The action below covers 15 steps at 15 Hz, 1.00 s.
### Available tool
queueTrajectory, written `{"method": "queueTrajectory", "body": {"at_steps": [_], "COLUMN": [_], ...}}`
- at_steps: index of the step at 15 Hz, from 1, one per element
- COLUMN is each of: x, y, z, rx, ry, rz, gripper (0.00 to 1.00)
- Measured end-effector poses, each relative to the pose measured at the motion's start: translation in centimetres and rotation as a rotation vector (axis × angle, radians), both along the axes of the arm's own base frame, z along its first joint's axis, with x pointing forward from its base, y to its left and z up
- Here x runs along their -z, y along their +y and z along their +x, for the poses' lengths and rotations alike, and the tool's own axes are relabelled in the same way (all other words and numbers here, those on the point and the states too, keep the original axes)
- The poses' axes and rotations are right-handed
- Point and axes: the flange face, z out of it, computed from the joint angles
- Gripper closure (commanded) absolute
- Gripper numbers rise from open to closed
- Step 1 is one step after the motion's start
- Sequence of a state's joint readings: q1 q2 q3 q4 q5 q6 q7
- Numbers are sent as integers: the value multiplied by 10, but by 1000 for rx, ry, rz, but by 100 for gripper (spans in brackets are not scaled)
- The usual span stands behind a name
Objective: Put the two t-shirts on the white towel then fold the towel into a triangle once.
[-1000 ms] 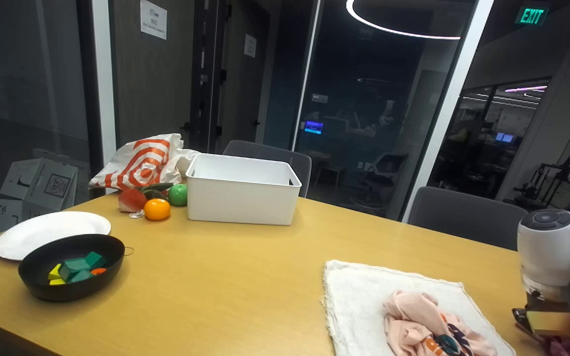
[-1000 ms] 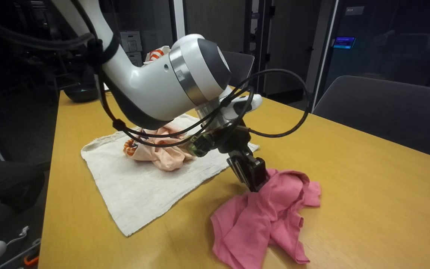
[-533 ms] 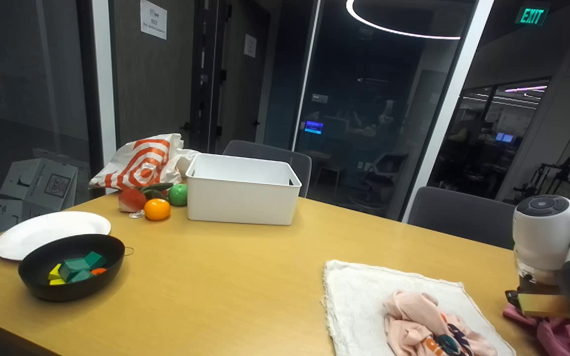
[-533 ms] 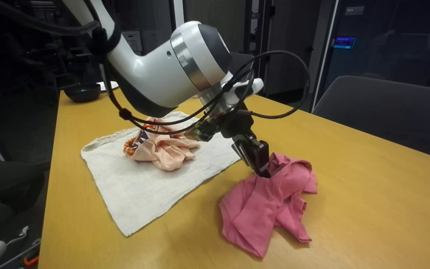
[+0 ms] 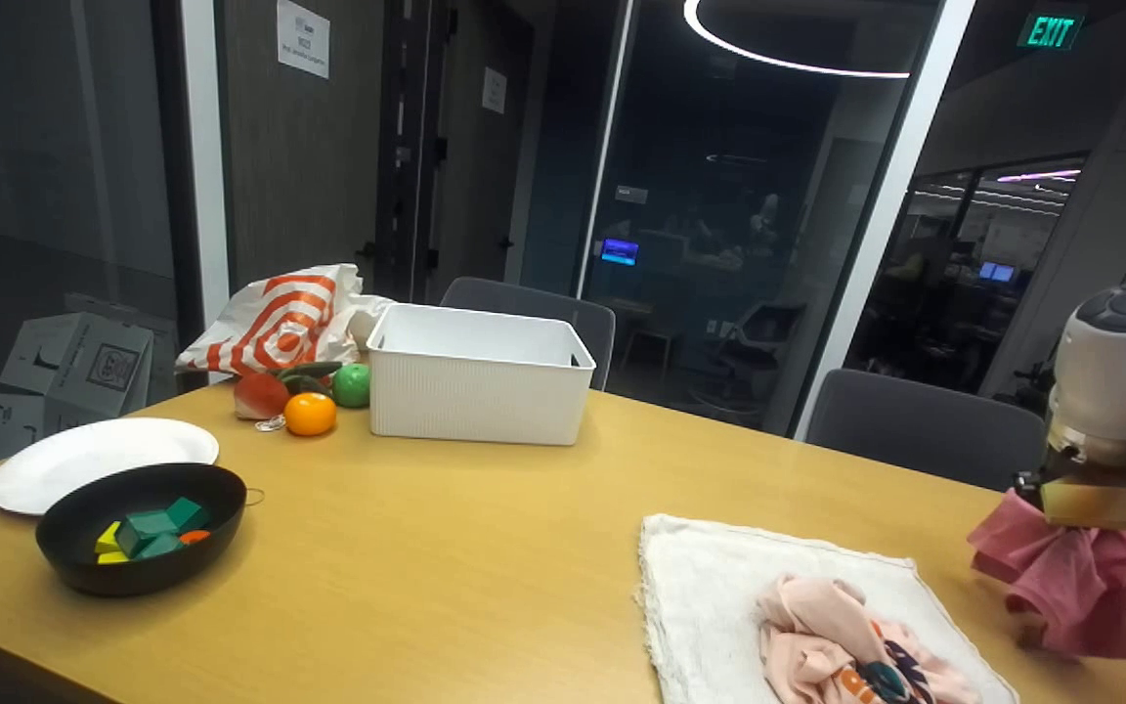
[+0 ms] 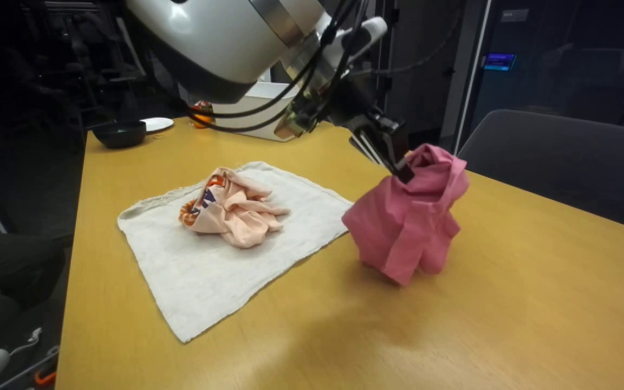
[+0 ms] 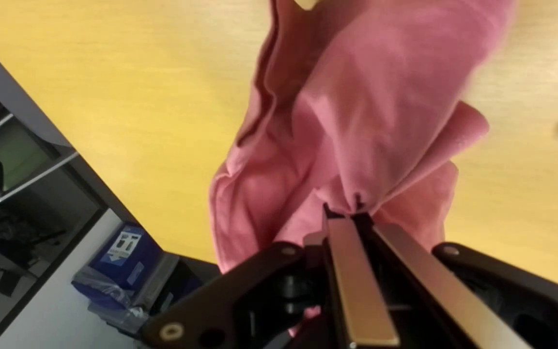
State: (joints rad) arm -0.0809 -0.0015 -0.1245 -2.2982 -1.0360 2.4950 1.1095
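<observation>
Rose tee (image 6: 407, 233) in grpr (image 7: 347, 214); peach tee (image 6: 246, 226) on wht towel (image 6: 195, 284)

Grey chairs (image 5: 920, 425) stand by yellow table (image 5: 485, 548); dark glass (image 5: 719, 147) behind, curved light (image 5: 817, 70) and EXIT sign (image 5: 1051, 31) glowing above.

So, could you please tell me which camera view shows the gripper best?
The wrist view: the gripper appears close up, its jaws shut on the rose-pink shirt. Both exterior views show it smaller and partly hidden, the shirt hanging from it.
</observation>
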Motion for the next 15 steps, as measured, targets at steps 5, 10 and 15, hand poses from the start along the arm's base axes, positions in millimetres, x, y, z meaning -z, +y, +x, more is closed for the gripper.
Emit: {"method": "queueTrajectory", "body": {"at_steps": [5,10,15], "x": [-77,-117,-99], "y": [60,138,195], "z": [-10,-35,-65], "rx": [-190,-420,-632], "ry": [-185,-241,-116], "rz": [67,193,345], "gripper": [92,94,95]}}
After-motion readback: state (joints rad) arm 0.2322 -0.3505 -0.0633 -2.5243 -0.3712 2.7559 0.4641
